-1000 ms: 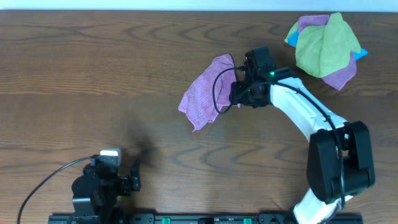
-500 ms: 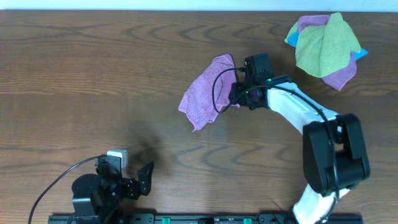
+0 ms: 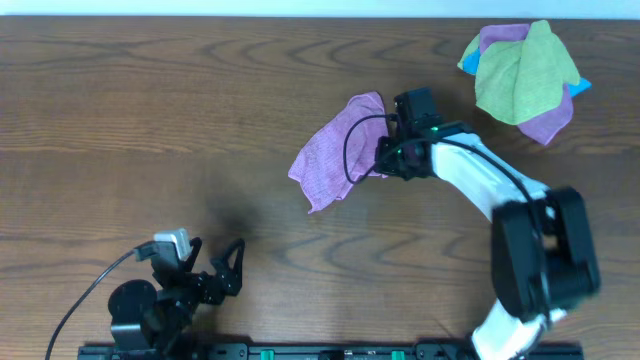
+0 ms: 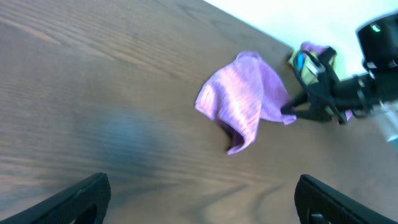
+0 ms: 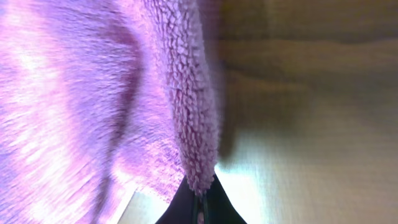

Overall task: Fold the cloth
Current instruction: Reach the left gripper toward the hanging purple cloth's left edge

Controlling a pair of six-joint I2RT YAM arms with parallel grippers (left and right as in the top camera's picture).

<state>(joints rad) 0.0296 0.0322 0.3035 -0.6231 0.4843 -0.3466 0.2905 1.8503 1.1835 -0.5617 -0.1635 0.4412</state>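
The right claw (image 3: 384, 158) is gripping the lilac cloth (image 3: 333, 152) by its right edge, just right of centre on the worktop (image 3: 150, 120), little moved in the last second. By the front-left corner, the left claw (image 3: 230, 270), fingers spread, is swinging toward it; folding looks barely started.

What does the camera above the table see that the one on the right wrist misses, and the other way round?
Only overhead: the lilac cloth as a whole crumpled shape, the pile of cloths at the far corner, the left arm and the right arm. Only right wrist: the cloth's fuzzy edge close up, pinched in the right arm's shut jaws. Both: the lilac cloth and the wooden table.
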